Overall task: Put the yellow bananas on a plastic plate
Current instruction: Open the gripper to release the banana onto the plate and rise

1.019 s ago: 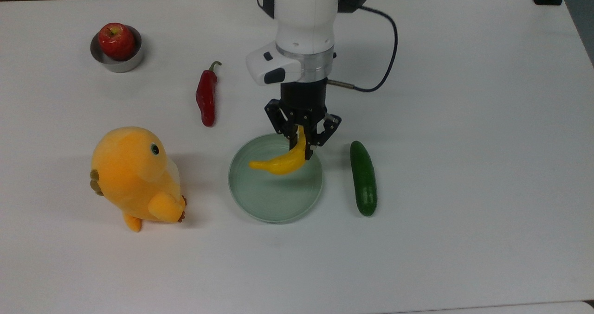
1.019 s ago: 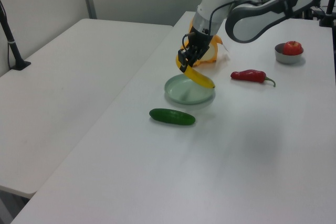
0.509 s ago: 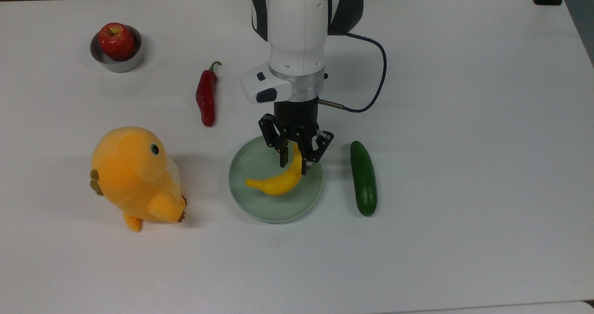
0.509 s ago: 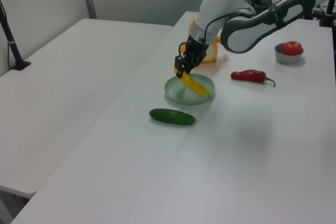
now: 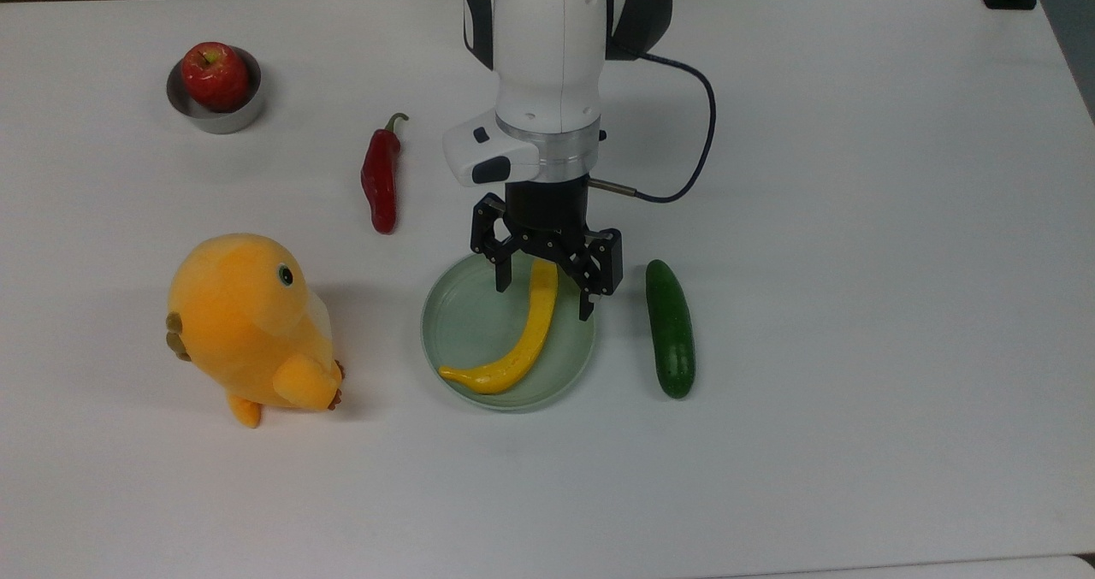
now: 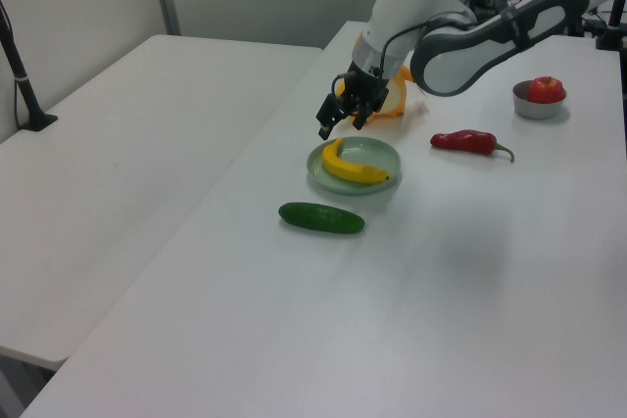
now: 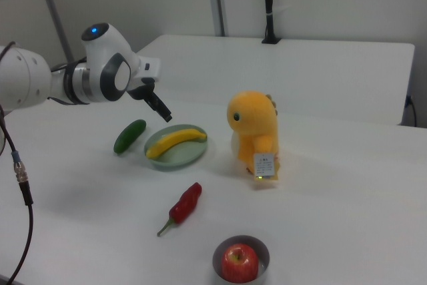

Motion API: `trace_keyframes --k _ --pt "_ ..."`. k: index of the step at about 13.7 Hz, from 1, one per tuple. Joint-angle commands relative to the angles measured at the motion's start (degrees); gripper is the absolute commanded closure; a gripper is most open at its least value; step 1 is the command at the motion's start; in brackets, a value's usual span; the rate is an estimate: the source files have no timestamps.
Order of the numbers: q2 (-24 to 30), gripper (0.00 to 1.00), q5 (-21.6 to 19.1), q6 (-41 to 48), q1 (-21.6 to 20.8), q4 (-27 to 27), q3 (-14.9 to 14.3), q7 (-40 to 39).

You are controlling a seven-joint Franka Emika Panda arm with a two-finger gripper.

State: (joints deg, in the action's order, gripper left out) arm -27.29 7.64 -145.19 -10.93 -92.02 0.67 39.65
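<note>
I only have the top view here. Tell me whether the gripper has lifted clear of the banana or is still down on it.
Observer: Clear. In the left view the gripper hangs open above the banana, with a gap between them.
Operator: Confirm the banana is flat, not propped on the rim.
Observer: In the right view the banana lies along the pale green plate, resting inside it.
Operator: Check the plush toy for anything I can't see.
Observer: The right view shows a small white tag on the yellow plush toy, low on the side that faces that camera.
</note>
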Motion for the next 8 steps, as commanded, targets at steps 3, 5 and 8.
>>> trace_keyframes --k 3,5,8 --pt "10.75 0.00 -1.05 20.45 -1.63 -2.54 0.73 -6.48" --pt "15.23 0.00 -1.66 24.50 -1.81 -5.62 2.05 -13.60" --pt "22.87 0.00 -3.07 33.28 -1.73 -9.57 2.14 -23.79"
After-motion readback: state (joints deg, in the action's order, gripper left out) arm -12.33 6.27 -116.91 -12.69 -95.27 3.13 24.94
